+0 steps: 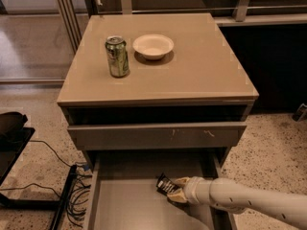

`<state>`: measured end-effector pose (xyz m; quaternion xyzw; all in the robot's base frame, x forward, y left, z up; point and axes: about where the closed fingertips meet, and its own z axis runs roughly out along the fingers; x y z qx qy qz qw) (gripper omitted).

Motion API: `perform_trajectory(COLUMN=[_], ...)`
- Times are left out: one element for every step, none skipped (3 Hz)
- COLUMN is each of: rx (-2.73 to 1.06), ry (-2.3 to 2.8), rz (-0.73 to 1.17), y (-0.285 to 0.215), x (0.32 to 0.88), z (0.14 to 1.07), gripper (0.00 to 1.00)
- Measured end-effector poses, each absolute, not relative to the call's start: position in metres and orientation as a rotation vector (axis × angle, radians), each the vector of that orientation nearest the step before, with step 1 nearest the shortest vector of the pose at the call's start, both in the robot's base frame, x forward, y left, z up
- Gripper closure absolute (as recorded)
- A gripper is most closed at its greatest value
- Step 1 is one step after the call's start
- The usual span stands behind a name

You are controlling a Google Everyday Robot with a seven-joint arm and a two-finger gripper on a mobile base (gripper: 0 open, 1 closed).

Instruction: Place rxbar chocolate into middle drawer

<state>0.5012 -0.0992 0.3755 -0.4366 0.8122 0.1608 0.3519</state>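
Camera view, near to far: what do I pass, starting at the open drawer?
The middle drawer, with the gripper inside it opening around the rxbar chocolate → scratched drawer front → green can → white bowl.
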Motion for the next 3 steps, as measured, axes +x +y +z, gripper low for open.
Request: perform_trajectory(rx=[-1.130, -1.130, -1.130], ry=[2.102, 2.102, 2.102], rz=[0.416, 0.416, 0.416], y=[-0.0992, -0.0991, -0.0991], x=[0.5012, 0.5012, 0.5012], z=[0.3755, 0.3755, 0.3755], gripper=[0.59, 0.36, 0.12])
